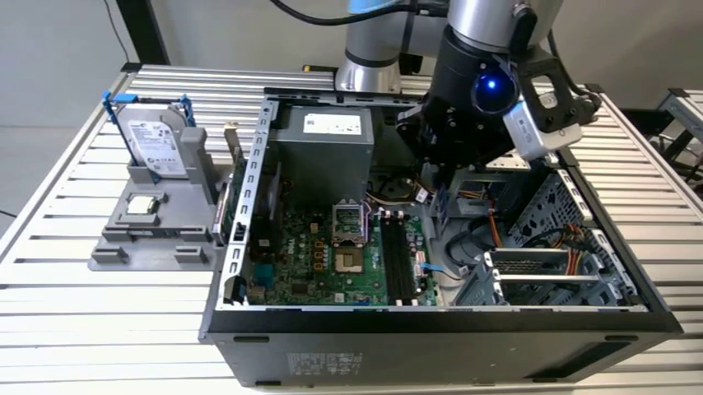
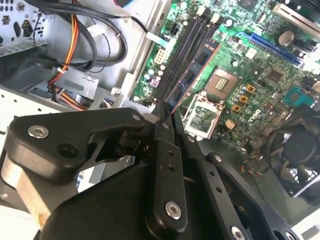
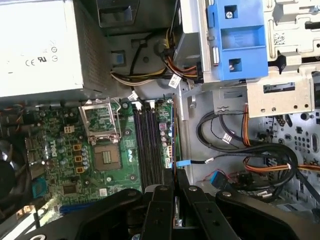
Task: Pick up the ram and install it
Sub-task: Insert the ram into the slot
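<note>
Exterior view, count: one gripper (image 1: 432,179), one open computer case (image 1: 439,317), one hard drive (image 1: 151,140) and one processor chip (image 1: 141,206). Both of those sit on a grey fixture (image 1: 154,251) out at nine o'clock from the case.
Exterior view, gripper: it's down inside the case, at twelve o'clock from the memory slots (image 1: 398,259) and two o'clock from the processor socket (image 1: 346,239). The jaw gap can't be made out from here.
Second wrist view, count: one ram (image 2: 197,66), two fingers (image 2: 162,165).
Second wrist view, ram: there it is, running straight out from the tips of the gripper (image 2: 165,111), lined up along the memory slots (image 2: 182,55).
Second wrist view, jaws: pinched almost together, with just the board's thickness between them.
First wrist view, ram: one ram (image 3: 169,137), clamped at the gripper (image 3: 175,179), alongside the memory slots (image 3: 147,140) on the side away from the processor socket (image 3: 107,157).
First wrist view, jaws: closed tight on the ram. Whether it touches a slot, can't tell.
</note>
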Motion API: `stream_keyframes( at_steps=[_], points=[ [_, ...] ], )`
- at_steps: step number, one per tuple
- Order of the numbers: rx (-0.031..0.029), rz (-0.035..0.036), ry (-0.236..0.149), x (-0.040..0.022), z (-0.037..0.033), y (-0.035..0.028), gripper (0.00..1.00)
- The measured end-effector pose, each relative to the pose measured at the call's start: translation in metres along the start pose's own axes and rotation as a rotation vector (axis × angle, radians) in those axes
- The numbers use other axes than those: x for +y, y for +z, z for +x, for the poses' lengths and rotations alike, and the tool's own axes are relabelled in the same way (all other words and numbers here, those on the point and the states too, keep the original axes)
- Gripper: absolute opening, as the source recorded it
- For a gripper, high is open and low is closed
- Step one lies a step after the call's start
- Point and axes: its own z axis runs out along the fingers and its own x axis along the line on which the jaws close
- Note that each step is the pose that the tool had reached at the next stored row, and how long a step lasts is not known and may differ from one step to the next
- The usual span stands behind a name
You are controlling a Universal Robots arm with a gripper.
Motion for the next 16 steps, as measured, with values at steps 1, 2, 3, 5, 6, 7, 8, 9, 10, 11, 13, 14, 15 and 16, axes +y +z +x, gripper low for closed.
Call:
stream_keyframes(
  at_steps=[1, 2, 3, 5, 6, 7, 8, 9, 10, 11, 13, 14, 15, 16],
  points=[
    [0.0003, -0.0004, -0.01, -0.0001, 0.0001, 0.0018, 0.0],
    [0.0005, -0.0007, -0.02, -0.0001, 0.0002, 0.0037, 0.0],
    [0.0006, -0.0008, -0.023, -0.0002, 0.0005, 0.0055, 0.0],
    [0.0006, -0.0007, -0.023, -0.0005, 0.0023, 0.009, 0.0],
    [0.0006, -0.0007, -0.023, -0.0006, 0.0031, 0.0108, 0.0],
    [0.0006, -0.0008, -0.023, -0.0008, 0.0041, 0.0127, 0.0],
    [0.0006, -0.0008, -0.023, -0.001, 0.0054, 0.0144, 0.0],
    [0.0006, -0.0008, -0.023, -0.0013, 0.0076, 0.0163, 0.0],
    [0.0006, -0.0007, -0.023, -0.0016, 0.0095, 0.0178, 0.0],
    [0.0006, -0.0008, -0.023, -0.0018, 0.0113, 0.0197, 0.0],
    [0.0006, -0.0008, -0.023, -0.0021, 0.0132, 0.0233, 0.0],
    [0.0006, -0.0009, -0.023, -0.0022, 0.0133, 0.025, 0.0],
    [0.0005, -0.0008, -0.023, -0.0022, 0.0134, 0.0268, 0.0],
    [0.0006, -0.0008, -0.023, -0.0023, 0.0134, 0.0286, 0.0]
  ],
)
